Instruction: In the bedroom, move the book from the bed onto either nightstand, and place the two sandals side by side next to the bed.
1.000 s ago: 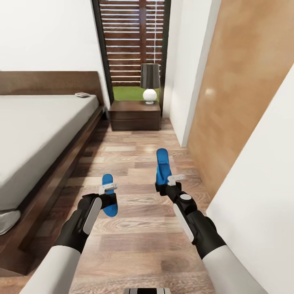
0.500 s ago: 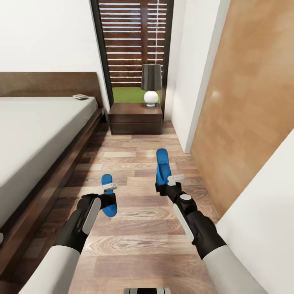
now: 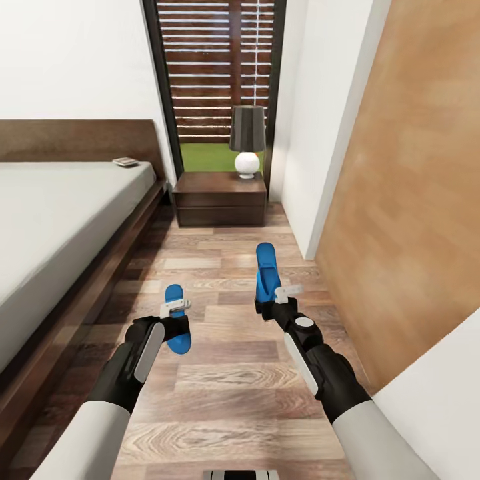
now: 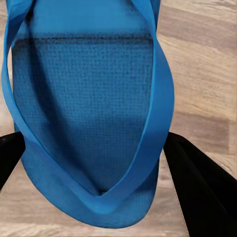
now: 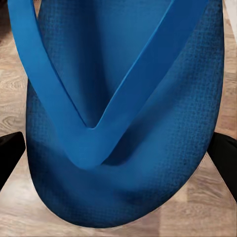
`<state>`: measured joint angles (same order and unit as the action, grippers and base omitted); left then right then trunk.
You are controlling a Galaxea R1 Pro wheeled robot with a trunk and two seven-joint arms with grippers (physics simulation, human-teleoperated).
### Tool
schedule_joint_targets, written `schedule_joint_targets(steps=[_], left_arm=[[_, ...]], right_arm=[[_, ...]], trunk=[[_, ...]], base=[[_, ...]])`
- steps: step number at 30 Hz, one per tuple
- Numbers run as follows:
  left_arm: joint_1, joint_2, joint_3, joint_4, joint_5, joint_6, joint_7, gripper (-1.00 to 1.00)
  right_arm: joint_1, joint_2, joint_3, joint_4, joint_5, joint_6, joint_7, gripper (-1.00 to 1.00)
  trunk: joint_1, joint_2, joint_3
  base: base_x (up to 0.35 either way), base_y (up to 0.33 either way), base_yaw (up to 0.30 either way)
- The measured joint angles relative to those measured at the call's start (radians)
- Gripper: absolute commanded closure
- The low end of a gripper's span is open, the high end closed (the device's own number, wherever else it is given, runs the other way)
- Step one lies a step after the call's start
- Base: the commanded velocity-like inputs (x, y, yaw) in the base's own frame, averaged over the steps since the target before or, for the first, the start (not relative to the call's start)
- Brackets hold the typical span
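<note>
The robot stood in the aisle of the bedroom, on the brown plank floor [image 3: 227,373], facing the far glass with its slat fence [image 3: 213,67]; the bed [image 3: 53,220] ran along the left, its dark headboard [image 3: 80,139] against the far wall; the book [image 3: 125,161] lay on the far right corner of the mattress, near the headboard; the nightstand [image 3: 220,199] sat at the far end of the aisle, just right of the bed, with a dark-shaded lamp [image 3: 247,141] on top of it.

The left gripper [image 3: 175,308] was clenched on one blue sandal [image 3: 176,327], held above the floor on the left of the aisle; in the left wrist view that left sandal [image 4: 89,123] lay between the dark fingers [image 4: 197,192], straps up, over the planks; the right gripper [image 3: 283,295] grasped the other sandal [image 3: 265,273], which pointed away toward the nightstand; in the right wrist view that right sandal [image 5: 123,123] sat between the black fingers [image 5: 224,153]. The two sandals were apart, the right one farther along; a tan wood panel [image 3: 413,173] rose on the right.
</note>
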<state>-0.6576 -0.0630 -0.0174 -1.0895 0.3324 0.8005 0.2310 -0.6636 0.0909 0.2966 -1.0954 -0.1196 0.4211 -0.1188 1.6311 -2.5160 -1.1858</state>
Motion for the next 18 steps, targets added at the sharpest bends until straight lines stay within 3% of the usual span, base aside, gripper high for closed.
schedule_joint_targets(steps=[10, 18], left_arm=[[0.0, 0.001, 0.001, 0.0, 0.0, 0.0, 0.0, 1.0], [0.0, 0.002, 0.002, 0.0, 0.0, 0.0, 0.001, 1.0]], right_arm=[[0.0, 0.0, 0.0, 0.0, 0.0, 0.0, 0.0, 1.0], [0.0, 0.0, 0.0, 0.0, 0.001, 0.0, 0.0, 1.0]], trunk=[[0.0, 0.0, 0.0], [0.0, 0.0, 0.0]], base=[[0.332, 0.0, 0.001], [0.332, 0.0, 0.086]])
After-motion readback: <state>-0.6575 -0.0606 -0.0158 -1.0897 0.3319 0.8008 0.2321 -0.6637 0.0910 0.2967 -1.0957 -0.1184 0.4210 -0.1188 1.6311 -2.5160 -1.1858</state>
